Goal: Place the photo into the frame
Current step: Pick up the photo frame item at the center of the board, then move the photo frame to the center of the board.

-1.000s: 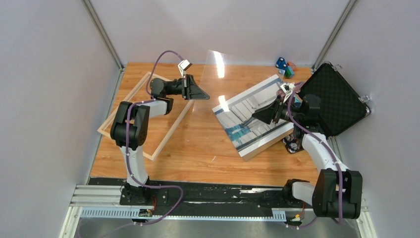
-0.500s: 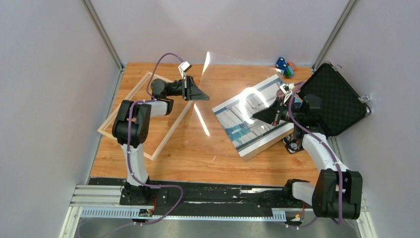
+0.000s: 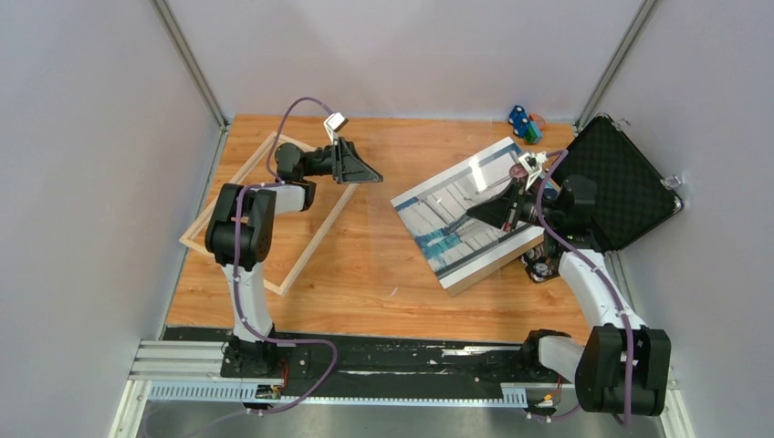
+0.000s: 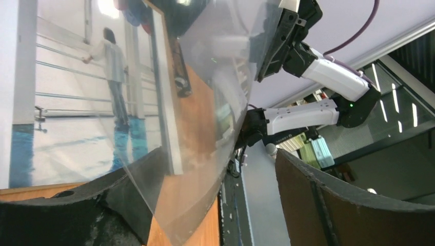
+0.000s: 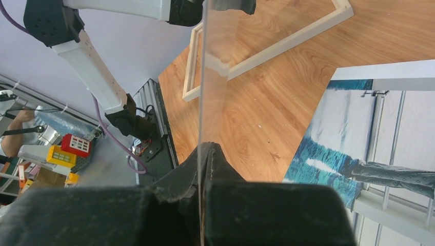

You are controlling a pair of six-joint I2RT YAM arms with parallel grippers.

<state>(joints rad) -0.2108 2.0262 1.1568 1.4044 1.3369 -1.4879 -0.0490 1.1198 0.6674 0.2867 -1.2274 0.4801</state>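
Observation:
The photo (image 3: 456,228) lies flat at centre right, print up, and shows again in the right wrist view (image 5: 384,128). The pale wood frame (image 3: 233,266) lies empty at the left, its corner also in the right wrist view (image 5: 267,51). A clear pane (image 3: 415,192) hangs roughly level between the two grippers. My right gripper (image 3: 475,212) is shut on the pane's edge (image 5: 202,77). My left gripper (image 3: 365,173) is open, and the pane's corner (image 4: 174,215) sits loose between its jaws, beside the left finger (image 4: 77,210).
An open black foam-lined case (image 3: 616,182) stands at the right edge, behind the right arm. Small coloured toys (image 3: 525,123) sit at the back right. The photo rests on a thicker board whose edge (image 3: 493,272) shows toward the front.
The left gripper has opened and let go of the pane. The right gripper has shut on the pane's other edge. The glare on the pane has shifted.

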